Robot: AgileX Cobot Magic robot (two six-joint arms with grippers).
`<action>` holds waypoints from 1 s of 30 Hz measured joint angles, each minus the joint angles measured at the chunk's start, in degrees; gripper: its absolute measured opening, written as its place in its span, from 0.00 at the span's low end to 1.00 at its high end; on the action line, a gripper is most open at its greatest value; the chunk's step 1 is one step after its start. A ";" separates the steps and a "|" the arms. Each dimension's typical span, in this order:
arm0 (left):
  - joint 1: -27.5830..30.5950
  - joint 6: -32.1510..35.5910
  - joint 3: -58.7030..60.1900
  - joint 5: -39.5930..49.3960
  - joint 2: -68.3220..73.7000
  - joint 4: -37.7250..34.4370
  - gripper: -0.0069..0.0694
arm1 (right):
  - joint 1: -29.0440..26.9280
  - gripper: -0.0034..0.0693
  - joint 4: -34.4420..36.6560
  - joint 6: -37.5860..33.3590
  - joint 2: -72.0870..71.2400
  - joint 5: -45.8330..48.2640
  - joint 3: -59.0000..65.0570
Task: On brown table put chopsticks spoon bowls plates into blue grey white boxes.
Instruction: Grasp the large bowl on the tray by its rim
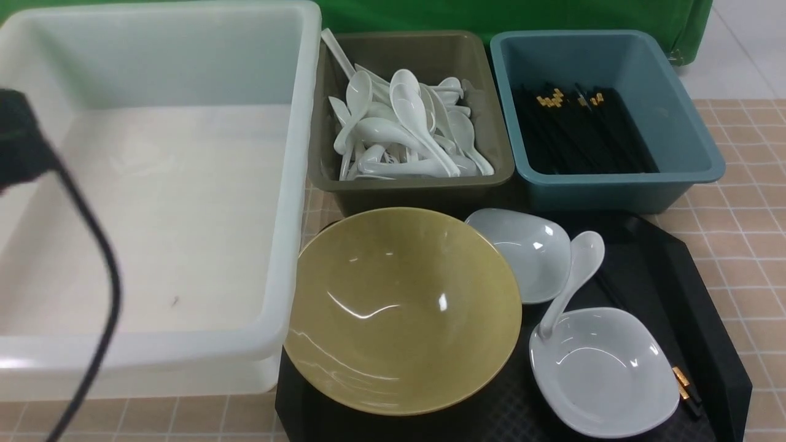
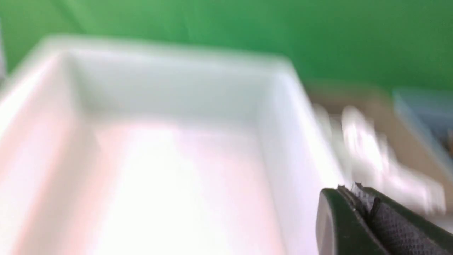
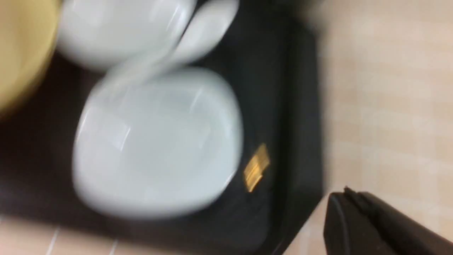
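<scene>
Nearest the robot, a black tray (image 1: 694, 294) sits on the tiled bench (image 1: 749, 202). The yellow bowl (image 1: 402, 310) fills the tray's left part, upright, its rim just beside the tub. To its right lies the near plate (image 1: 605, 371). The chopsticks (image 1: 680, 376) run under that plate's right edge, and their gold ends show just beside it. The spoon (image 1: 571, 282) rests with its handle tip in the near plate. Its scoop points away and lies against the rim of the far plate (image 1: 522, 252), which sits between the bowl and the spoon.

The blurred right wrist view shows the right jaws shut, with nothing between them. They hang over bare bench just off the tray's corner, near the chopsticks' gold ends (image 3: 256, 166).

The left jaws are pressed together and empty. They hang over the white tub (image 1: 184, 61), which takes up the bench's left side. In the front view only a black part of the left arm (image 1: 18, 147) and its cable (image 1: 104, 294) show.

Farther off, behind the tray, stands the grey bin (image 1: 417, 190), which holds a spoon heap (image 1: 399, 129). The blue bin (image 1: 614, 193) beside it on the right holds a chopstick bundle (image 1: 577, 135). A green cloth (image 1: 491, 15) hangs behind.
</scene>
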 joint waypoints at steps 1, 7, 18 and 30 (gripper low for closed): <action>-2.05 2.41 -2.30 2.71 2.25 -1.96 0.09 | 0.79 0.10 1.35 -2.21 0.86 1.06 0.00; -13.42 15.24 -12.25 11.69 16.70 -16.11 0.09 | 3.71 0.10 6.60 -8.82 2.83 -4.59 0.66; -24.73 28.20 -25.97 15.17 47.69 -23.47 0.09 | 4.18 0.10 9.87 -9.67 2.83 -9.42 1.01; -24.73 32.84 -28.10 6.10 60.20 -37.84 0.09 | 4.96 0.11 13.34 -10.30 2.83 -8.22 1.01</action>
